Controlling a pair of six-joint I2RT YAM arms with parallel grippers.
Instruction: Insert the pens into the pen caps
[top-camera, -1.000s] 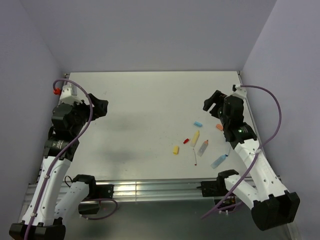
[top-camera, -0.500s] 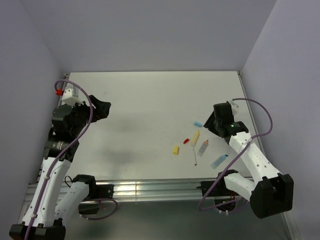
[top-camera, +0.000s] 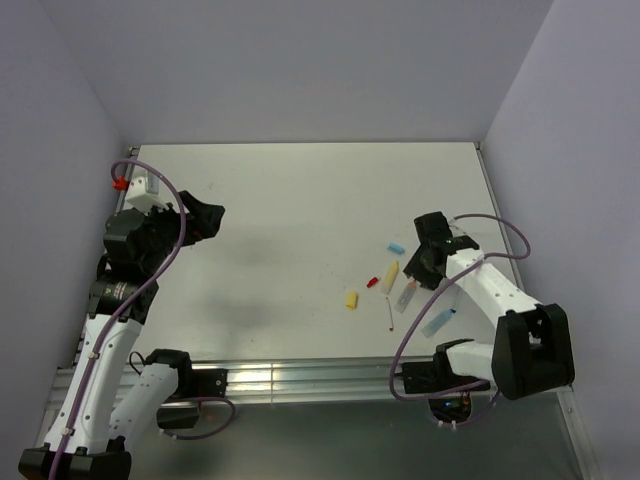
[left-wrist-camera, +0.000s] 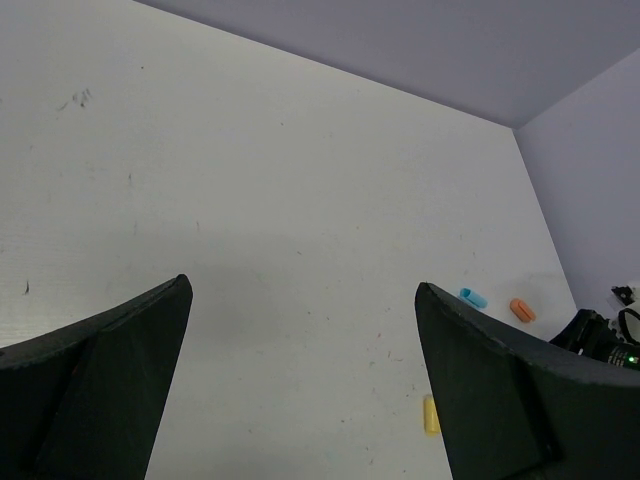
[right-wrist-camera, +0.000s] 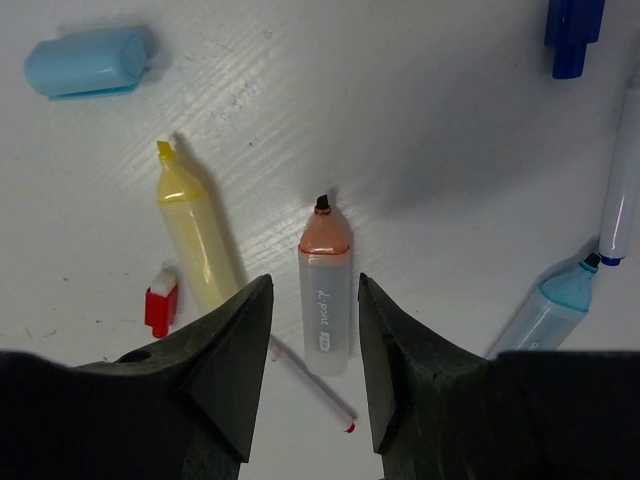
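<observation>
White desk (top-camera: 300, 200), matte, enclosed by lavender walls (top-camera: 300, 70). Nearest, along the bottom of the overhead frame: metal rail (top-camera: 300, 378) carrying both arm bases. Lower right of centre: light blue pen (top-camera: 437, 322), uncapped and lying slantwise. Thin red pen (top-camera: 388, 315) lies to its left, and yellow cap (top-camera: 351, 299) lies further left, on its own. Next out: white pen (right-wrist-camera: 326, 300) with an orange tip, flat on the desk. Right pincer (right-wrist-camera: 313, 285) is over it, jaws partly narrowed and straddling the barrel, a sliver of desk visible on each side, nothing lifted. Yellow pen (top-camera: 390, 276) lies beside the white pen on its left. Red cap (top-camera: 374, 282) sits just beside the yellow pen. Right edge of the wrist frame: thin pen with dark blue tip (right-wrist-camera: 620, 170), its tip just beside that of the light blue pen. Upper right corner of the same frame: dark blue cap (right-wrist-camera: 573, 30). Further out: light blue cap (top-camera: 396, 246), with orange cap (left-wrist-camera: 522, 309) near it. Mid-left of the overhead frame, well apart from all pens: left pincer (left-wrist-camera: 302, 290), jaws spread wide with only bare desk between them.
</observation>
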